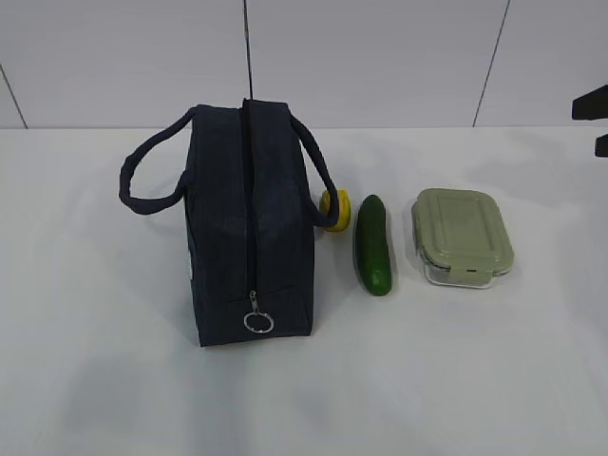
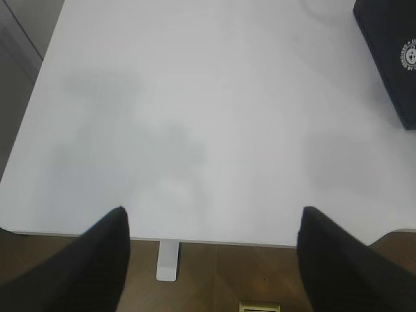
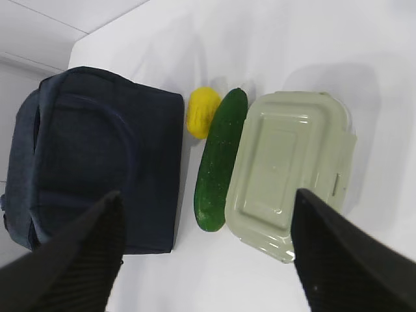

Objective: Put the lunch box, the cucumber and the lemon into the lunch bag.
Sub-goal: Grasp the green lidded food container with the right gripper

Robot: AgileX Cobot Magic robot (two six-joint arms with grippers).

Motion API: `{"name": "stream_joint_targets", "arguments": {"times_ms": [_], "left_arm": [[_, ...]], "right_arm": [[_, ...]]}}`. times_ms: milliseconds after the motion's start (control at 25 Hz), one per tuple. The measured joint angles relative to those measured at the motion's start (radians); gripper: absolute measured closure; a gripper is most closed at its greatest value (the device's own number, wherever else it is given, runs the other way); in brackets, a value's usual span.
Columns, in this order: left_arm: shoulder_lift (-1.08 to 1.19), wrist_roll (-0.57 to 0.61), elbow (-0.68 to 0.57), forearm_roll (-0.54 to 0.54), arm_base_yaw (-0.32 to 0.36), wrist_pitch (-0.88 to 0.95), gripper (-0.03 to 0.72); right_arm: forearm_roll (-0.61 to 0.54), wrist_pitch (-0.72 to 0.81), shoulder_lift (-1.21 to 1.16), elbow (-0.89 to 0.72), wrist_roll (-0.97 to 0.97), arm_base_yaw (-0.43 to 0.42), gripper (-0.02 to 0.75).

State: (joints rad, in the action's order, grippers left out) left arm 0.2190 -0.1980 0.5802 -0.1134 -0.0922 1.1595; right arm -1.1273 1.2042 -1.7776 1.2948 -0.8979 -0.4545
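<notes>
White table (image 1: pixel 494 380) carries everything. Lunch bag (image 1: pixel 249 223) stands left of centre, zipper shut, ring pull (image 1: pixel 257 322) at the near end. Lunch box (image 1: pixel 462 236) sits to the right, lid on. Cucumber (image 1: pixel 372 243) lies between bag and box; lemon (image 1: pixel 336 209) is just beside the bag. Left gripper (image 2: pixel 211 257) and right gripper (image 3: pixel 207 244) both have jaws wide apart, holding nothing.

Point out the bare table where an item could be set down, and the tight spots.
Bare: the table left of the lunch bag, the front strip before everything, and right of the lunch box. Crowded: the lemon sits against the bag, with the cucumber close between it and the box.
</notes>
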Motion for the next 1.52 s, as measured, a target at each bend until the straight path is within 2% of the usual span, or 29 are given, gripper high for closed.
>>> {"name": "stream_joint_targets", "arguments": {"times_ms": [200,640,1200,1520], "left_arm": [[0.0,0.0,0.008,0.0,0.0,0.002,0.106],[0.0,0.0,0.017,-0.002,0.0,0.057,0.106],[0.0,0.0,0.017,-0.004,0.0,0.047,0.106],[0.0,0.0,0.017,-0.004,0.0,-0.044,0.106]], "right_arm": [[-0.049,-0.006,-0.061,-0.019,-0.083,0.0,0.148],[-0.145,-0.02,-0.145,-0.167,-0.305,0.0,0.148],[-0.176,-0.032,-0.227,-0.169,-0.351,0.0,0.15],[-0.184,-0.033,-0.246,-0.169,-0.361,0.0,0.151]]}}
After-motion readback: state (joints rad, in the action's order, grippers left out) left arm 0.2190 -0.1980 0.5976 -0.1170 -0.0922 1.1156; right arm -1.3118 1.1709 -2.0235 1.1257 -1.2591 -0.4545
